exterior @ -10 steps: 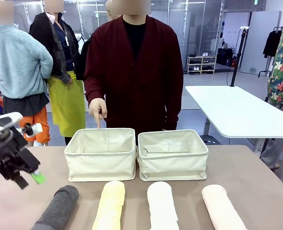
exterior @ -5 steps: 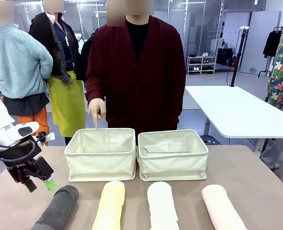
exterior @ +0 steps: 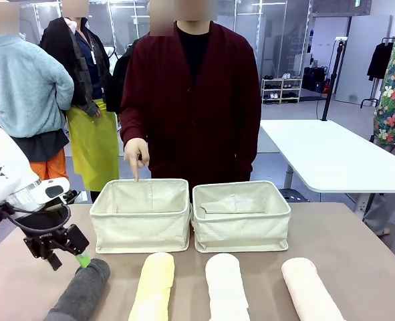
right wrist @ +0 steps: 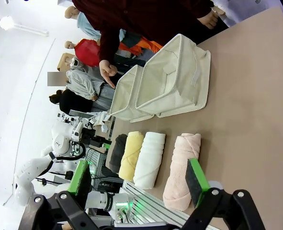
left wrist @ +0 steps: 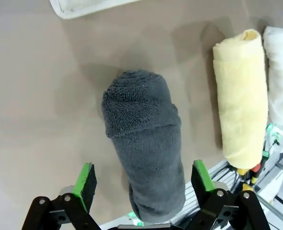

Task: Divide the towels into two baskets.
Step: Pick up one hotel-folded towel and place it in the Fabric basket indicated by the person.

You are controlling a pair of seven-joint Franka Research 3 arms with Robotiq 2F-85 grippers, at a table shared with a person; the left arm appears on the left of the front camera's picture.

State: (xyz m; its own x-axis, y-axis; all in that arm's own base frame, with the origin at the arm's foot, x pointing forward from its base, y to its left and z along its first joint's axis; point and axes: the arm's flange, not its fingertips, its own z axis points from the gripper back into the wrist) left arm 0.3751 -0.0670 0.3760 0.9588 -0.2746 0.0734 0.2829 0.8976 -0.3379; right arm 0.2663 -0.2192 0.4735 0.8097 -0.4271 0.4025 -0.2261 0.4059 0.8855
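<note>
Left pincer (exterior: 69, 259) lowered, right pincer (right wrist: 137, 165), both wide, four towels (exterior: 225, 287), two baskets (exterior: 142, 224)

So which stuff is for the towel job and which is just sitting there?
For the job: grey towel, yellow towel, white towel, pink towel, left basket, right basket.
Just there: white table behind, small shelf far back.

Open lab hall, judging by glass partitions (exterior: 277, 40) and white worktable (exterior: 324, 160).

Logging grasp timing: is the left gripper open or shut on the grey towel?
Open: the left gripper's green pads stand wide apart, one each side of the grey towel.
</note>
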